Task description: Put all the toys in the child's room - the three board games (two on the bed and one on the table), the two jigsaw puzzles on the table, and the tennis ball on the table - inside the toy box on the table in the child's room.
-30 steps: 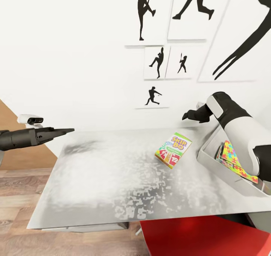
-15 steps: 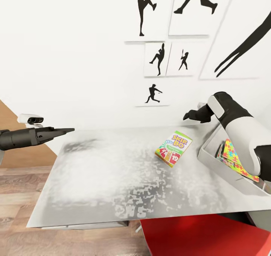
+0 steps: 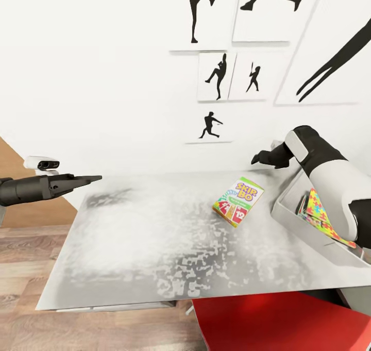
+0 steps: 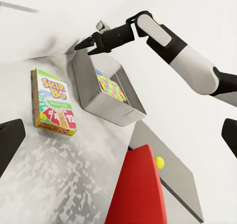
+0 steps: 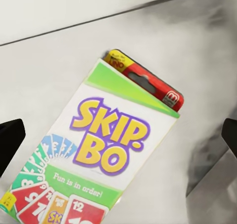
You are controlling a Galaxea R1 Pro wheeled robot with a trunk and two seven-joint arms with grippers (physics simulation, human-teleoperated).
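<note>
Head view: the Skip-Bo box (image 3: pixel 237 202) — green, yellow and red — lies flat on the white table (image 3: pixel 154 248), just left of the grey toy box (image 3: pixel 288 214), which holds a bright jigsaw puzzle (image 3: pixel 320 218). The right claw (image 3: pixel 256 160) hovers beyond the game; the left claw (image 3: pixel 91 178) looks narrow.

Left wrist view: the puzzle (image 4: pixel 110 87) lies inside the bin (image 4: pixel 94 98), and a tennis ball (image 4: pixel 159 161) rests on a lower grey surface.

Right wrist view: the game (image 5: pixel 98 160) — lying below widely parted fingertips.
</note>
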